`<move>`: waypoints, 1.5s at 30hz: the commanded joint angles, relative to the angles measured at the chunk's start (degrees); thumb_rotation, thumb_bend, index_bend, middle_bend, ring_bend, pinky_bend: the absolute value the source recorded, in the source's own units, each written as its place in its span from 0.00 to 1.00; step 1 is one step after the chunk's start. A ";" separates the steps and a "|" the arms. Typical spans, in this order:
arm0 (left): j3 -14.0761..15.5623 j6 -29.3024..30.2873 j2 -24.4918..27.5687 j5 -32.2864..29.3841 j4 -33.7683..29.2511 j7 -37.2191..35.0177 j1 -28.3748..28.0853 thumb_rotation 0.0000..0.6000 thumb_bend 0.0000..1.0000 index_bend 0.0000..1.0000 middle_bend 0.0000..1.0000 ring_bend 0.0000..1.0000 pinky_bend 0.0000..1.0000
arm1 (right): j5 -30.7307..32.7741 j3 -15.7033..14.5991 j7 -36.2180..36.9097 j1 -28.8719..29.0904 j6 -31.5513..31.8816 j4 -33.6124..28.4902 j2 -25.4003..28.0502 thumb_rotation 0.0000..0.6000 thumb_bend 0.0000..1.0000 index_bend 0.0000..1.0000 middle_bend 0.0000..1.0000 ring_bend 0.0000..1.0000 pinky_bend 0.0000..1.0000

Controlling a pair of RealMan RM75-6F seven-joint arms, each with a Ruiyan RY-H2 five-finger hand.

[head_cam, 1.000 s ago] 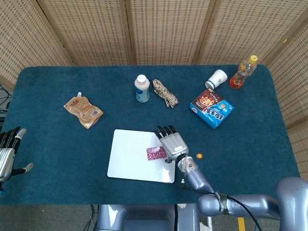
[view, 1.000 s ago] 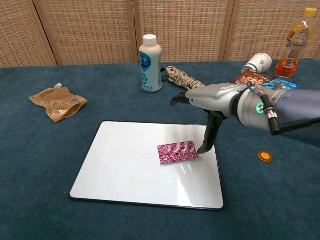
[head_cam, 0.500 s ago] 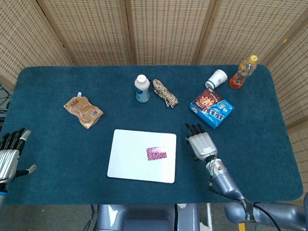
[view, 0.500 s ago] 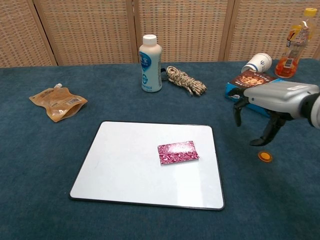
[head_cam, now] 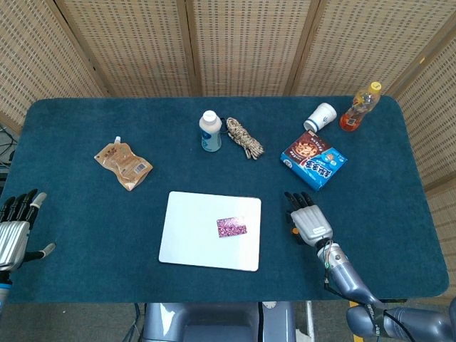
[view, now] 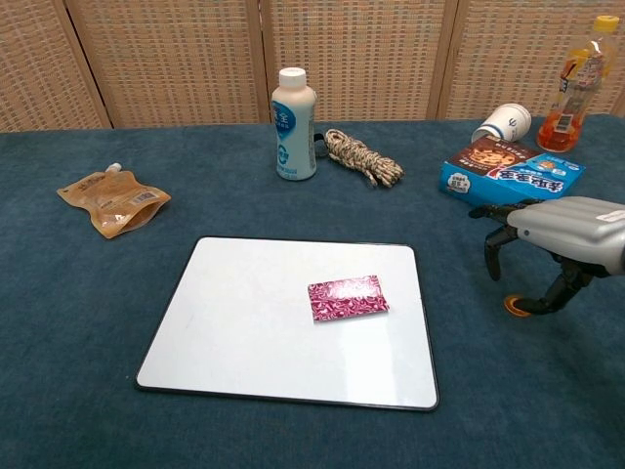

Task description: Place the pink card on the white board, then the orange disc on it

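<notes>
Flat on the napped dark-teal table cloth: a glossy white board, rectangular with rounded corners and a thin dark edge. Pink card lies on its right half, patterned magenta, slightly skewed, free of any hand.

Orange disc, small and round, sits on the cloth at 3 o'clock from the board, well apart from it. Right hand, grey metal with dark fingertips, arches over the disc, fingers spread and curled down; the thumb tip is at the disc's edge, whether touching I cannot tell. In the head view the disc is almost hidden beside that hand.

Left hand hangs at the table's 9 o'clock edge, fingers apart, holding nothing.

Far side: upright white plastic bottle with blue label, cap on; coiled braided rope just beside it; crinkled tan spouted pouch at 10 o'clock; blue snack box; paper cup tipped on its side, contents not visible; clear bottle of orange drink, yellow cap.
</notes>
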 commanded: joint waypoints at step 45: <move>0.33 -0.23 -0.18 -0.31 -0.10 0.53 -0.40 1.00 0.00 0.00 0.00 0.00 0.00 | -2.41 1.69 3.05 -3.39 -3.74 8.20 -3.90 1.00 0.34 0.43 0.00 0.00 0.00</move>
